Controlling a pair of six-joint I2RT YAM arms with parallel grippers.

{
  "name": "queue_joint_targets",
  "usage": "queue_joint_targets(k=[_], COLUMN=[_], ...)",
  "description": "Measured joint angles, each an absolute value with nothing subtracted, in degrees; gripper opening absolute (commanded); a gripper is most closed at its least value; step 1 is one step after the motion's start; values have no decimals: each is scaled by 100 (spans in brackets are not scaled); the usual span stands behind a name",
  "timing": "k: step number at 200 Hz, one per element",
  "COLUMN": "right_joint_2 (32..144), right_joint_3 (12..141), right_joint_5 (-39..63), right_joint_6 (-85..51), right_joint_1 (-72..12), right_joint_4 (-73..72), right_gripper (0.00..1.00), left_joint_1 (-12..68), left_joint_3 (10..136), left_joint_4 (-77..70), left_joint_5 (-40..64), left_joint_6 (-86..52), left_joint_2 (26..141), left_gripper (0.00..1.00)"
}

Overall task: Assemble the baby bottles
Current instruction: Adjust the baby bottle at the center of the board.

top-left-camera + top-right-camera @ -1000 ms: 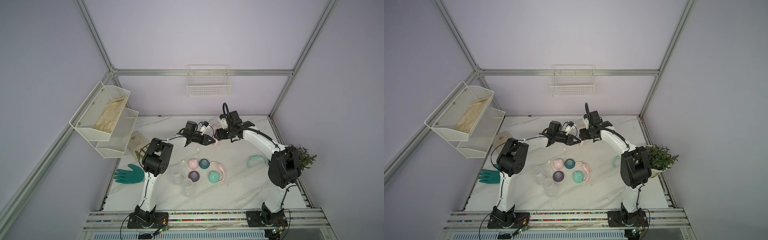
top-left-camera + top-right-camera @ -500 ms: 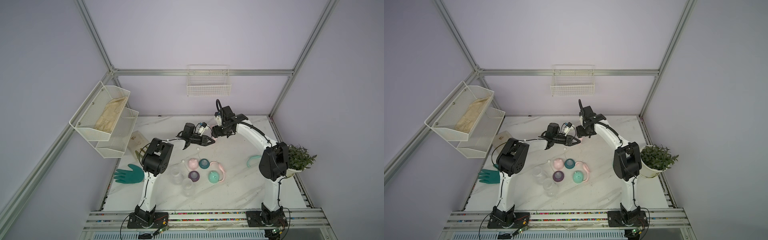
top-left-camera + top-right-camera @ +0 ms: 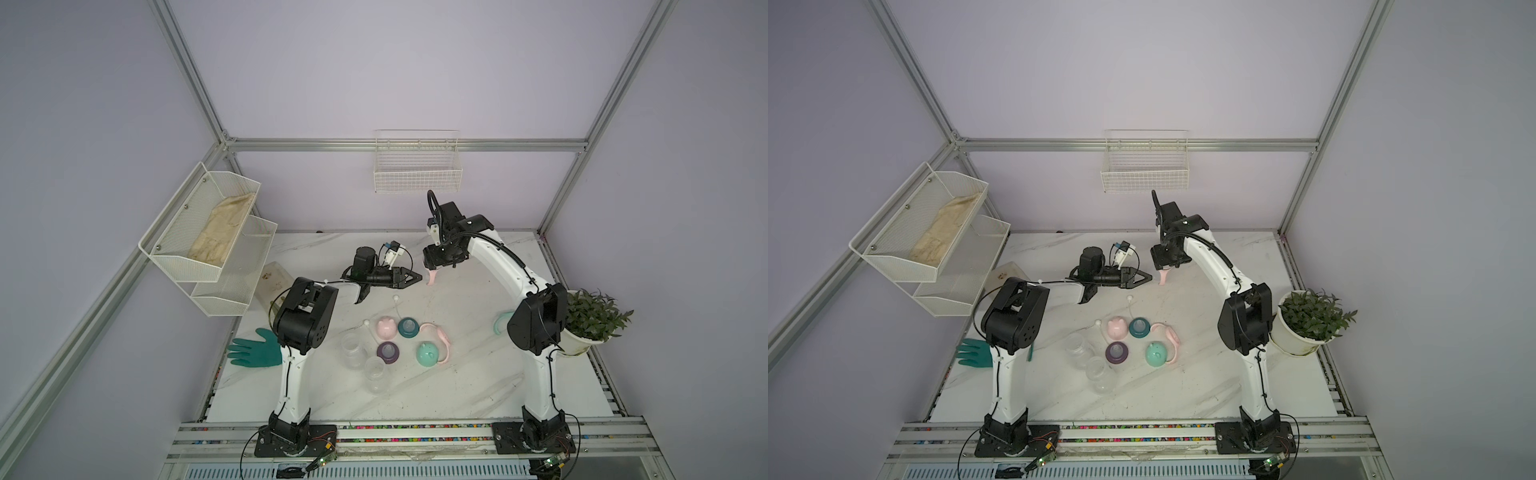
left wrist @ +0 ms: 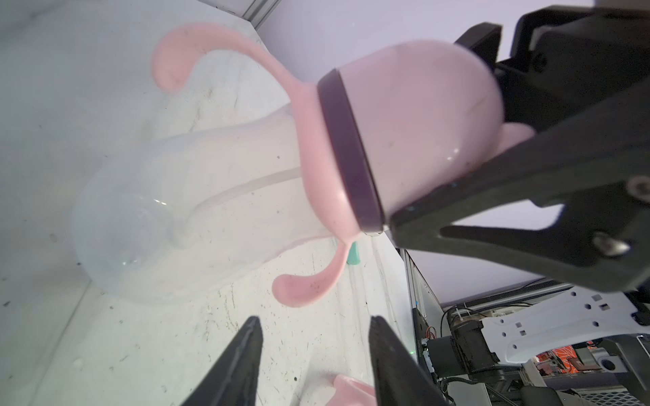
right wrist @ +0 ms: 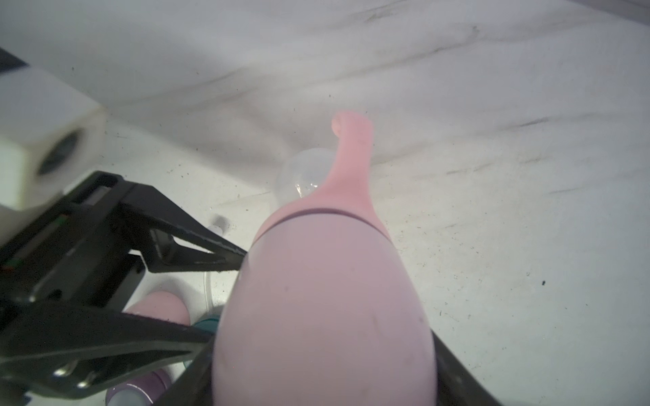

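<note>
One of the baby bottles (image 4: 197, 197) hangs in the air over the back of the table, a clear body with a pink two-handled ring, a purple collar and a pink dome cap (image 5: 323, 316). My right gripper (image 5: 323, 369) is shut on that cap, seen in both top views (image 3: 436, 266) (image 3: 1165, 266). My left gripper (image 4: 313, 320) stands open just beside the bottle with nothing between its fingers (image 3: 417, 276). Two bare clear bottles (image 3: 353, 349) (image 3: 375, 374), a pink cap (image 3: 385, 327), a mint cap (image 3: 428, 354), a teal collar (image 3: 408, 327), a purple collar (image 3: 388, 352) and a pink ring (image 3: 440, 338) lie mid-table.
A mint ring (image 3: 500, 324) lies by the right arm. A green glove (image 3: 253, 353) lies at the table's left edge, a potted plant (image 3: 590, 320) at its right edge. A wire shelf (image 3: 208, 237) hangs at the left and a wall basket (image 3: 417, 174) at the back.
My left gripper was shut and now stands open, drawn back a little from the bottle. The right gripper has risen slightly while keeping hold of the cap.
</note>
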State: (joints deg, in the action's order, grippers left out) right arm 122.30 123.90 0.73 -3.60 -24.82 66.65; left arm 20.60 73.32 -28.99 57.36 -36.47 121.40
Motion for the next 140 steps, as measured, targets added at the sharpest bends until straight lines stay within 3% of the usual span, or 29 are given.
queue_joint_targets(k=[82, 140], right_joint_2=[12864, 12879], right_joint_3=[13286, 13343], right_joint_5=[-193, -314], right_joint_6=[-113, -45], right_joint_1=[-2504, -2672], right_joint_4=[7614, 7867], right_gripper=[56, 57], left_joint_1=[1848, 1793], left_joint_3=[7240, 7240], left_joint_4=[-1022, -379], left_joint_5=[4477, 3881], left_joint_6=[-2233, -1815], left_joint_2=[11019, 10895], left_gripper=[72, 73])
